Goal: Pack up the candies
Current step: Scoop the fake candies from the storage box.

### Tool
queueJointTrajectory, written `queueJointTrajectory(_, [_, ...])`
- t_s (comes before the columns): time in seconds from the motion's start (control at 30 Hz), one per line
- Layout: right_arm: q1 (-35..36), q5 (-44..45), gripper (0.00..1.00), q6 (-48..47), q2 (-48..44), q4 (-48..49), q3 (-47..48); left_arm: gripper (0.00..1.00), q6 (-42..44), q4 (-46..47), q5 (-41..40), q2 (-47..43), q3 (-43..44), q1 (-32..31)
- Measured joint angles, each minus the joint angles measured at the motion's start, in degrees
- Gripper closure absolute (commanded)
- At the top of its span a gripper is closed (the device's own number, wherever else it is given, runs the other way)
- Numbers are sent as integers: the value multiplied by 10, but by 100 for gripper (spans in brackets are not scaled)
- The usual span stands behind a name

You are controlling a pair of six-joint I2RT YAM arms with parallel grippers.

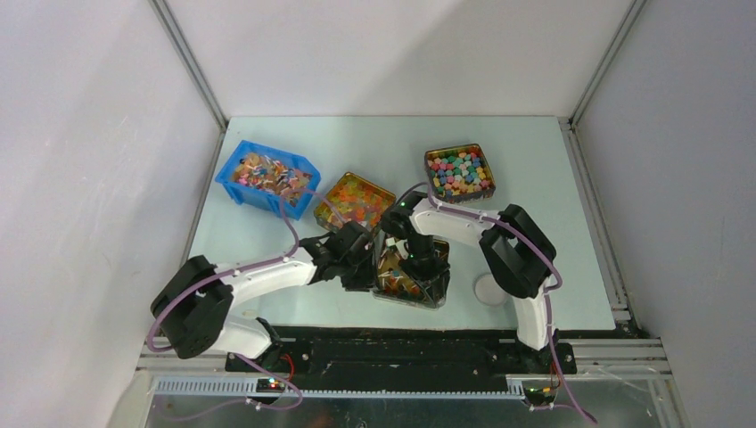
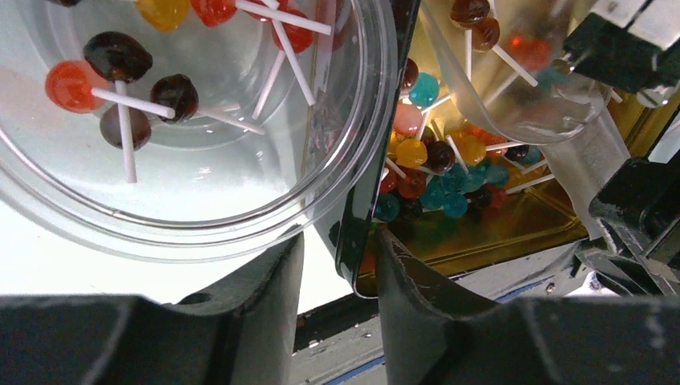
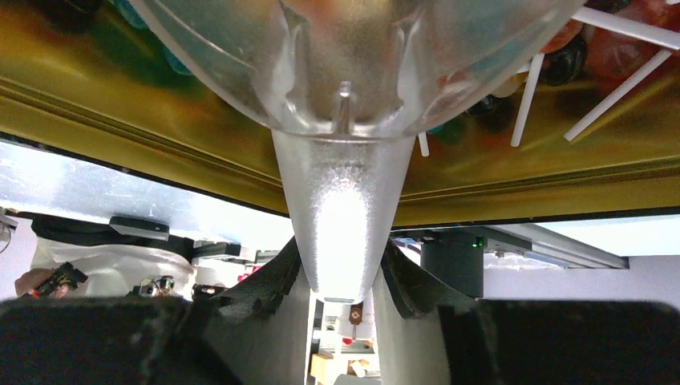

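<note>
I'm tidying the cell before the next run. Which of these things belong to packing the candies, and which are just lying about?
In the job: candies in the gold tray; clear scoop gripped by the right end effector; clear cup holding a few candies.
Lying about: blue bin; tray of orange sweets; tray of coloured cubes; white disc.

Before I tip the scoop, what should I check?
1. Hold of right gripper on scoop handle: ok, clamped.
2. Load of candies in scoop: ok, a few show.
3. Position of cup, beside tin, mouth up: ok.
4. Scoop above cup: not ok, it hangs over the tin.
5. Hold of left gripper on cup: not ok, the jaws are open.
</note>
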Motion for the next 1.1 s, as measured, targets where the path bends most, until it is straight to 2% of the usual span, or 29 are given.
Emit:
queueJointTrajectory(0.33, [0, 5, 100, 0, -36, 36, -33, 48, 0, -11, 4, -60, 1, 21])
queueJointTrajectory(0.8, [10, 17, 100, 2, -71, 73, -76, 36, -13, -7, 48, -180, -11, 115])
queueJointTrajectory(1.1, [23, 26, 100, 14, -106, 93, -117, 33, -21, -3, 79, -214, -33, 163])
